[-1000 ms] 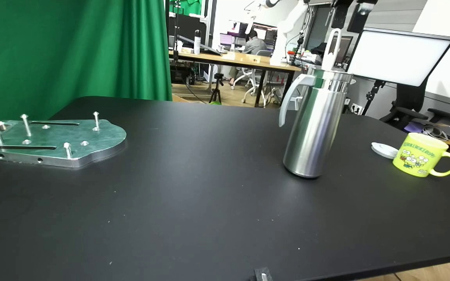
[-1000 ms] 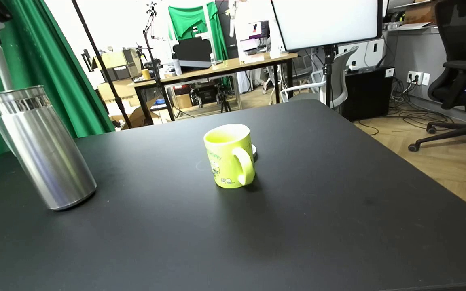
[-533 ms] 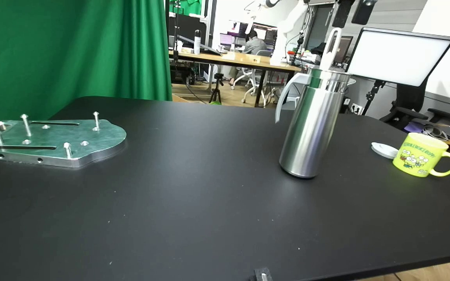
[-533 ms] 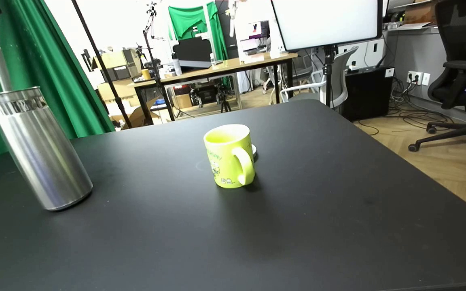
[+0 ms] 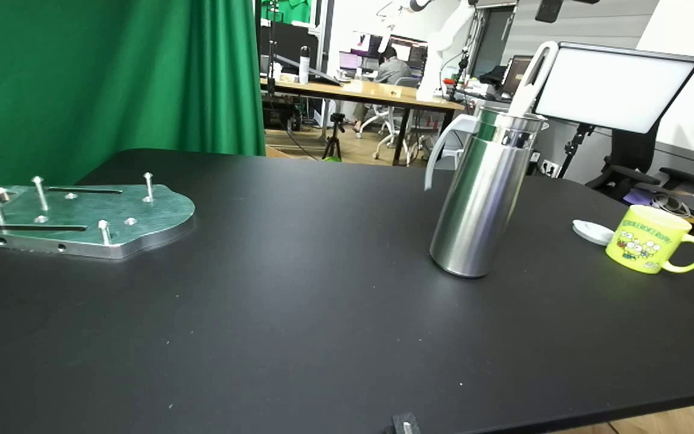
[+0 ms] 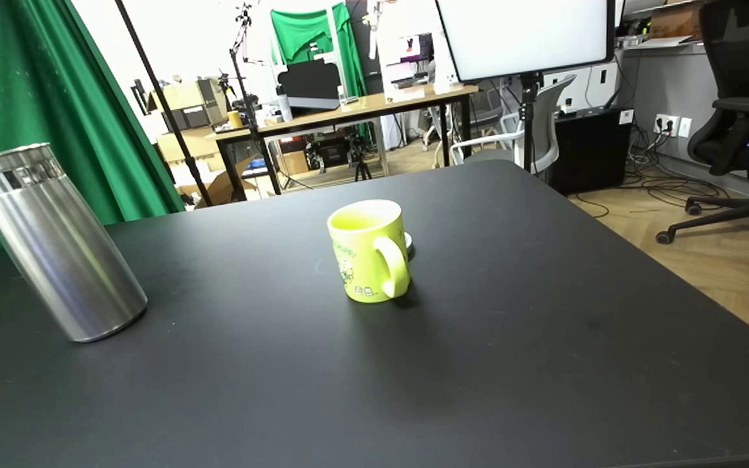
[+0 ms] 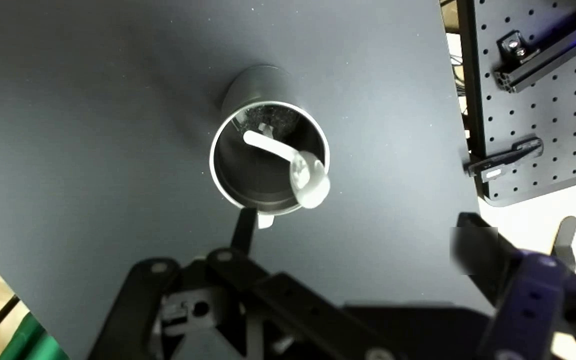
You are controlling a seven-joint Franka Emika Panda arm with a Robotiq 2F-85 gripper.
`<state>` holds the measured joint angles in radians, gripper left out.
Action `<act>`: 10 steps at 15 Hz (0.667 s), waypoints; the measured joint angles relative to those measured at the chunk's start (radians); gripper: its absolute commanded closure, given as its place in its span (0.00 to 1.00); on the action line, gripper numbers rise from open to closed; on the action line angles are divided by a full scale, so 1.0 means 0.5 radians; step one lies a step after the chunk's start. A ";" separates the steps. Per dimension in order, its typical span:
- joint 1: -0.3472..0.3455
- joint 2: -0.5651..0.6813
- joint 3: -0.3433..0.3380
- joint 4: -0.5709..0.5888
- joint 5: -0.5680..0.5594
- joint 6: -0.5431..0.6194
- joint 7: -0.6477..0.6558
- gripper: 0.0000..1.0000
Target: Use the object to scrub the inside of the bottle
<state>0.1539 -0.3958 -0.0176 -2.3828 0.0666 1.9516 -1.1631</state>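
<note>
The bottle (image 5: 482, 205) is a tall brushed-steel flask with a curved side handle, standing on the black table; it also shows in an exterior view (image 6: 65, 260) and in the wrist view (image 7: 258, 82). A white scrubber with a long looped handle (image 5: 537, 75) stands in its mouth, leaning on the rim; it also shows in the wrist view (image 7: 273, 146). Its lower end is hidden inside the bottle. My gripper (image 7: 361, 215) is open and empty, above and beside the bottle. Only one fingertip (image 5: 549, 9) shows at the top of an exterior view.
A yellow-green mug (image 5: 651, 240) stands near the bottle, with a white lid (image 5: 593, 232) beside it. A green metal plate with upright bolts (image 5: 94, 220) lies at the table's far side. A perforated board (image 7: 543, 105) sits at the table edge in the wrist view.
My gripper has risen away from the scrubber's handle, which now leans further over. The bottle has shifted slightly. The mug and lid have not moved.
</note>
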 measured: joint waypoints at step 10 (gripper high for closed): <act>-0.099 0.179 -0.011 -0.024 0.252 0.214 0.585 0.00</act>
<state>0.1045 -0.3063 -0.0229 -2.3947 0.1925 2.0586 -0.8705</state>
